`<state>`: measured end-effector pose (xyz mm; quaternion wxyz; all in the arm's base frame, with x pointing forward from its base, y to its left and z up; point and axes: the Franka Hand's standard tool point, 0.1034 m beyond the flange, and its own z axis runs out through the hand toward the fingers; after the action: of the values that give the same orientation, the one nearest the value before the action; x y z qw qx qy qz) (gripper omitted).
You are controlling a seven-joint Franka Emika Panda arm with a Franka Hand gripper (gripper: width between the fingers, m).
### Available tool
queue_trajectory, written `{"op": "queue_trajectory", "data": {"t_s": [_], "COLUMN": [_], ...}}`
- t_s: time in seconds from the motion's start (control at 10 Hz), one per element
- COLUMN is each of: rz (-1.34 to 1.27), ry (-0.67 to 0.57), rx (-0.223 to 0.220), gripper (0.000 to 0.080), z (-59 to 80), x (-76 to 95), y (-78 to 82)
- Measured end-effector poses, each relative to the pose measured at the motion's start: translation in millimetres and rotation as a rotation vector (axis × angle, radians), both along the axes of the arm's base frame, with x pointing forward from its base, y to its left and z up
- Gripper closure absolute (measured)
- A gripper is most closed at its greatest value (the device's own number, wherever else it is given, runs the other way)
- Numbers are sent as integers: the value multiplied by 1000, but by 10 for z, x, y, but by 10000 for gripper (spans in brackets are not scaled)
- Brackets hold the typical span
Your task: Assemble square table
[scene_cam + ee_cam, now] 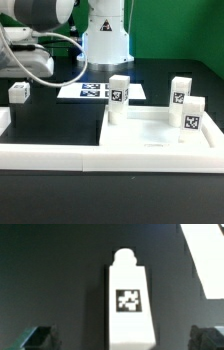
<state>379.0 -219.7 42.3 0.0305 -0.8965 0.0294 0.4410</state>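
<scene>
On the black table lay the fourth leg [130, 303], between the wide-spread gripper [125, 338] fingers but untouched; three legs [119, 97] stood on the tabletop [150, 137]. Descending centred and square would likely grip cleanly

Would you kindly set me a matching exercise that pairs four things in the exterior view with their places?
1 tabletop
2 marker board
3 lone leg
4 border wall

A nearest the camera
B at the exterior view's left, off the tabletop
C bears three upright legs
D flat, behind the tabletop

Pairs: 1-C, 2-D, 3-B, 4-A
</scene>
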Motion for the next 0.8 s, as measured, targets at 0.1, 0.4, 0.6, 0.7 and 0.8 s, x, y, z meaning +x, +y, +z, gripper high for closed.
{"op": "queue_trajectory", "data": {"t_s": [0.1, 0.4, 0.6, 0.7, 0.8], "rz": [-28, -40, -34, -35, -35], "ry": [63, 94, 89, 89, 89], "rx": [-4, -24, -25, -25, -25], "gripper": [150, 150, 150, 150, 150], "z": [-34, -157, -187, -187, -187], "x": [-86, -184, -192, -194, -194], "y": [-15, 56, 65, 62, 61]}}
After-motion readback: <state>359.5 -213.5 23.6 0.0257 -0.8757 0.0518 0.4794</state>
